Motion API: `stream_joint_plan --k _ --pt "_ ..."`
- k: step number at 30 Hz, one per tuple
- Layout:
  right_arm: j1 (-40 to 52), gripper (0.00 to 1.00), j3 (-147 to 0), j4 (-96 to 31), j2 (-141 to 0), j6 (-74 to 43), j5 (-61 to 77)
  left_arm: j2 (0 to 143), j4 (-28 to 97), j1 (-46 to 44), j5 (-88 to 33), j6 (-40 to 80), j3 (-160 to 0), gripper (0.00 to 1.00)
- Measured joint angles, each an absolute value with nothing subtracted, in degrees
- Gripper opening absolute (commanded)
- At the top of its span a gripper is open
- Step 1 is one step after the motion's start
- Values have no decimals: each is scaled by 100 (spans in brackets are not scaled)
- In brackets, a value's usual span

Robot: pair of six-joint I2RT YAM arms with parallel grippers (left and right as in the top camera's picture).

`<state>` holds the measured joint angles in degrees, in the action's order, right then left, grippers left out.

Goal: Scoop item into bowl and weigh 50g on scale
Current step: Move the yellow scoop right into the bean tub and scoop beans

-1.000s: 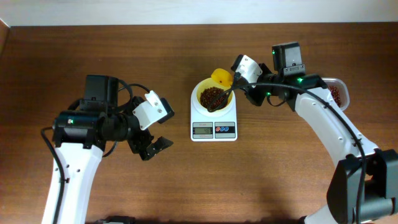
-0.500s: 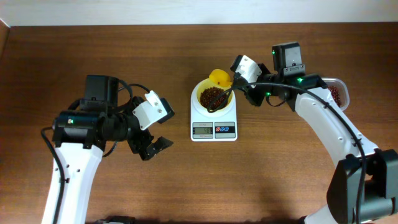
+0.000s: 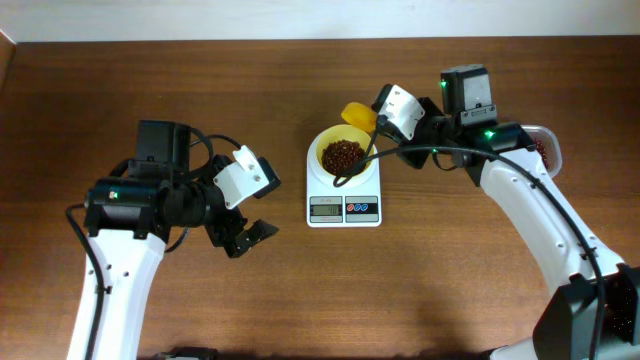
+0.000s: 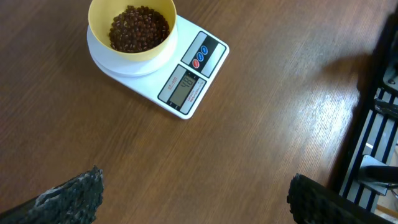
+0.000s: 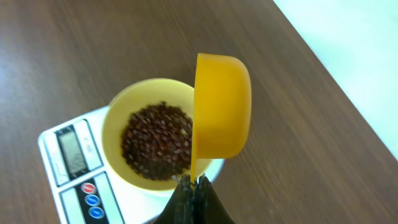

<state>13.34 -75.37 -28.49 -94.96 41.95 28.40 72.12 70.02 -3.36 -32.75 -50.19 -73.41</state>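
Note:
The pale yellow bowl (image 3: pixel 342 152) sits on the white scale (image 3: pixel 343 195) and holds a heap of dark red-brown beans (image 3: pixel 343 154). It also shows in the left wrist view (image 4: pixel 132 28) and the right wrist view (image 5: pixel 149 134). My right gripper (image 3: pixel 381 127) is shut on the handle of a small yellow scoop (image 3: pixel 357 115), held tipped on its side beside the bowl's far rim (image 5: pixel 222 106). My left gripper (image 3: pixel 247 236) is open and empty, left of the scale, over bare table.
A clear plastic tub (image 3: pixel 541 150) with more beans stands at the right, partly hidden behind my right arm. The scale's grey display (image 4: pixel 183 91) and coloured buttons (image 4: pixel 203 55) face the table's front edge.
My right gripper has lifted the scoop up a little. The left arm has not moved.

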Motion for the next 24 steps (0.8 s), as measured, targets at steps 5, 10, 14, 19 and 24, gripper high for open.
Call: stream_joint_plan --k 5,10,14,19,24 --pt "1072 4 -7537 -2897 -9192 4200 725 7212 7002 -336 -3275 -5022 -7341 99" --pt "150 4 -7537 -3747 -8973 4084 -808 7212 7002 -336 -3275 -5019 -7341 99" --pt "-679 4 -7535 -4504 -8980 3485 -711 7210 7002 -336 -3275 -5019 -7341 99" --pt "-1111 4 -7535 -4899 -9220 3009 -305 7205 7002 -336 -3275 -5019 -7341 99" --pt "-1201 4 -7535 -4821 -9804 2585 78 7205 7000 -336 -3275 -5019 -7341 99"
